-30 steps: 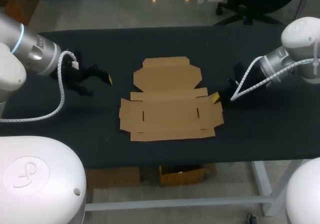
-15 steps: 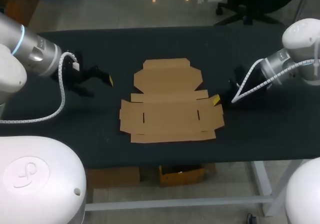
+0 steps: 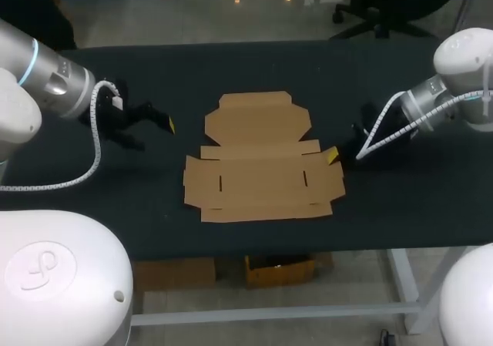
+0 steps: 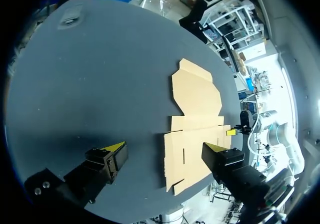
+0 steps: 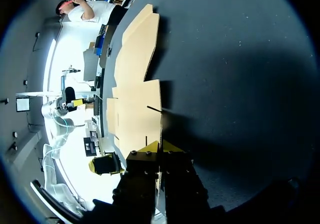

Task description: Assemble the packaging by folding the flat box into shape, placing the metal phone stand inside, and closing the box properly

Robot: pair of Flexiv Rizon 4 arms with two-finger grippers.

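The box [image 3: 258, 165] lies flat and unfolded in the middle of the table [image 3: 400, 199], w/ its big lid part pointing away from the robot. The phone stand is not visible in any view.

The right gripper [image 5: 160, 145] is at the right side flap [image 3: 326, 175] of the box. In the right wrist view its two yellow tips stand very close together, w/ the thin edge of the flap between them, so I judge it is pinching the flap. The left gripper [image 3: 150, 130] is released, fingers wide apart and holding nothing, over bare table well to the left of the box.

Handling, as a judgement: the cardboard looks thin and light, so it can slide on the table when only one side is pulled. It should be stiff across the panels but bend easily at the fold lines. Best to hold it at a flap's edge, near the crease, and not in the middle of a panel. The L arm could press or take the opposite flap, so the sheet does not shift. A too hard pinch may dent the edge; a too fast lift may fold at a wrong place, esp. near the small slots.
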